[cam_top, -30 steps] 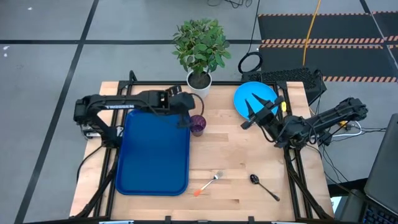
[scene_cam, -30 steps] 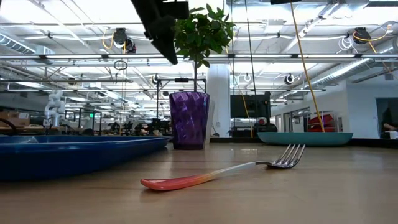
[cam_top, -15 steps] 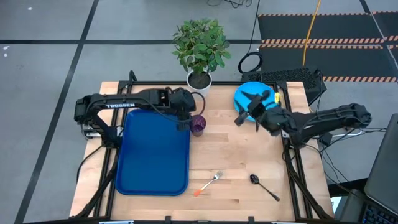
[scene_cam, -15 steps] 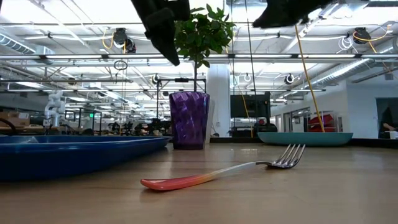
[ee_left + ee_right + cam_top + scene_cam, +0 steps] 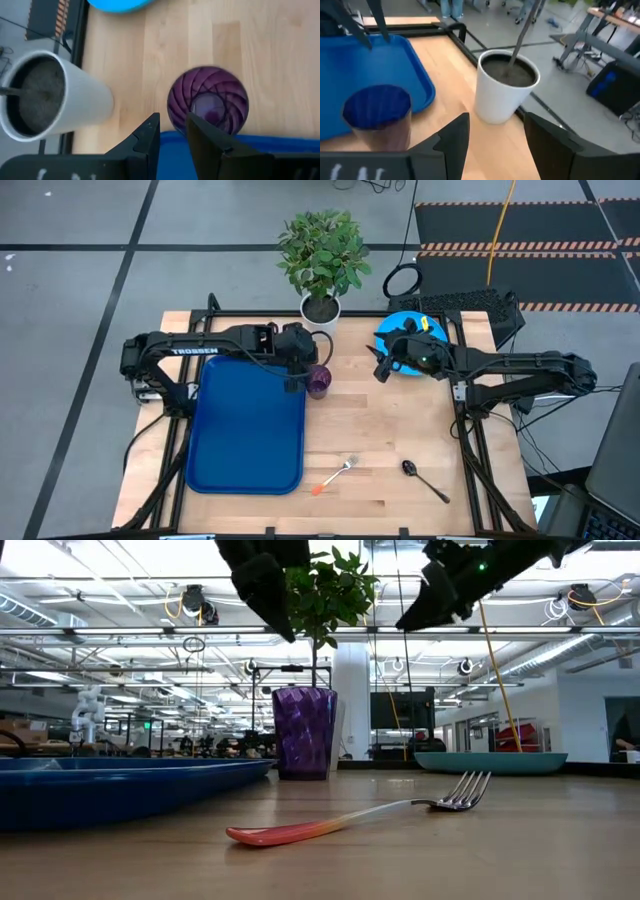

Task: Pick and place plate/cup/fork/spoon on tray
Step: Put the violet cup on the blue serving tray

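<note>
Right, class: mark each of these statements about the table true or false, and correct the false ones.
1. The cup stands on the table beside the tray. True.
2. The fork lies on the tray. False: it lies on the bare table, near the spoon.
3. The left gripper is shut on the cup. False: its fingers are apart above the cup.
4. The plate sits near the plant pot. True.
5. The right gripper holds the spoon. False: it is open and holds nothing.

High cam slanting down over the surface [image 5: 400, 440]; low cam level at surface height; wrist cams close behind each tool, both sharing the cup [image 5: 207, 106].
</note>
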You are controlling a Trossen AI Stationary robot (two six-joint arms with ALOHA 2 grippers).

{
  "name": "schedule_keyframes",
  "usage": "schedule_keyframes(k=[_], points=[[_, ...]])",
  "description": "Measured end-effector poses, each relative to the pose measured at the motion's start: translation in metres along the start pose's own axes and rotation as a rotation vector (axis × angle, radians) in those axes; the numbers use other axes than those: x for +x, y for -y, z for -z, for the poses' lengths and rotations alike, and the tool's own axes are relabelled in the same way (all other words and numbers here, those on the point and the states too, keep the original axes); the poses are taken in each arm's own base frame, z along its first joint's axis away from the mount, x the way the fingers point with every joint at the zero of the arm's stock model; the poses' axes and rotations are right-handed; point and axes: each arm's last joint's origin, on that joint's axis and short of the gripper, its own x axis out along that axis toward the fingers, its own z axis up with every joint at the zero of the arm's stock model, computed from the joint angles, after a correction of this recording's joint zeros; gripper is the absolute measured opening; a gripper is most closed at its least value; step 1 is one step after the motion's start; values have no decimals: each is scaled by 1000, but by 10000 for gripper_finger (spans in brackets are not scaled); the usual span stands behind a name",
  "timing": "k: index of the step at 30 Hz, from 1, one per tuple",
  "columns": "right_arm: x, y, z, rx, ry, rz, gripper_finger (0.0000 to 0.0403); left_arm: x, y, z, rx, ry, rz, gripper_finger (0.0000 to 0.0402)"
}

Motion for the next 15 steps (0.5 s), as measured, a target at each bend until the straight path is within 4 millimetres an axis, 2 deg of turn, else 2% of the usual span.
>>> schedule_keyframes(k=[4,9,15], points=[[-5,3,-15,-152,140,21,183,23,2,6,-51,-98,89,97],[-7,4,-24,-156,223,35,181,59,8,12,-59,-218,109,113],[-6,3,-19,-182,177,30,182,62,1,18,-74,-294,-48,190]])
